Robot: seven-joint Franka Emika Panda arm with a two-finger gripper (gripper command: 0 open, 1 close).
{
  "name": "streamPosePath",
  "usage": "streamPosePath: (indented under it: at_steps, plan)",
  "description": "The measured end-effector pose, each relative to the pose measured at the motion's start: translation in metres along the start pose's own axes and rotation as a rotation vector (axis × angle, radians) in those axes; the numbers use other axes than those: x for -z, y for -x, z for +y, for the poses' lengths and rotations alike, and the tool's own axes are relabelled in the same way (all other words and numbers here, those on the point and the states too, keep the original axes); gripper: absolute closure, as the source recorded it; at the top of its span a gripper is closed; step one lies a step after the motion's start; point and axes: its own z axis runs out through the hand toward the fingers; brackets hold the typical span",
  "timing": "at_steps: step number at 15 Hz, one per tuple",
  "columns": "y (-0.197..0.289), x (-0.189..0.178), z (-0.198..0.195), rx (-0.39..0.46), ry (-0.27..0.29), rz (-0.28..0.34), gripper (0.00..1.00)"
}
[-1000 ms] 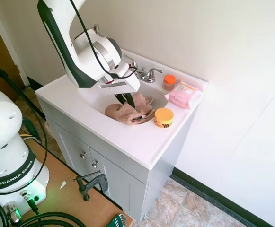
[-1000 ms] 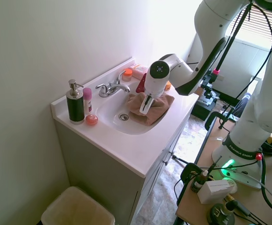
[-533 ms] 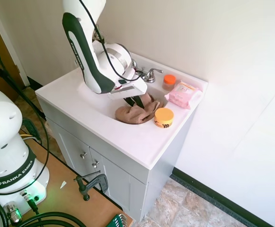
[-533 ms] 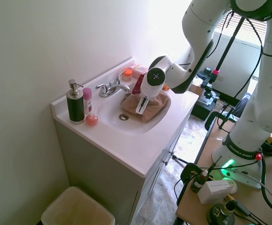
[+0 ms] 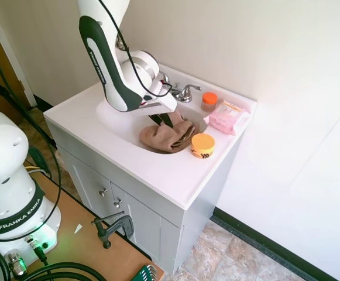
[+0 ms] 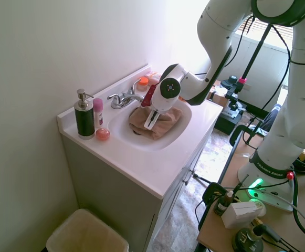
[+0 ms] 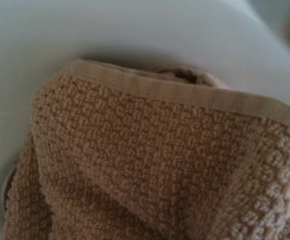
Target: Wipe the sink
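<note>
Item one, my gripper: I am reaching down into the basin with the fingers pinched together on a tan towel, which I am pressing against the white surface. Item two, the towel: it is bunching in soft folds under me, its hemmed edge and nubby weave filling the wrist view, with bare white basin showing beyond that hem. Item three, the sink: an oval white bowl, one piece with the counter, lying directly beneath and around my fingers; its long axis is running side to side along the counter, parallel to the wall. The towel is sitting toward the bowl's end nearer the orange-lidded jar, and is covering or nearly covering the drain, which I cannot make out. The wide unwiped stretch is lying toward the soap dispenser end, so I am judging that the coming stroke should be dragging along the long axis that way. Item four, surroundings: the chrome faucet is standing just behind the towel at the back rim; a pink wipes pack and a small orange-capped bottle are resting on the counter; a pink bottle is standing beside the dispenser.
</note>
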Motion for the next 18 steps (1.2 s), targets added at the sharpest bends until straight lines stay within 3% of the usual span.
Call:
streamPosePath:
  at_steps: [7,18]
  plan:
    - [0.027,0.031,-0.047,-0.04,-0.066,-0.045,1.0]
    - [0.029,0.055,-0.066,-0.204,-0.072,-0.326,1.0]
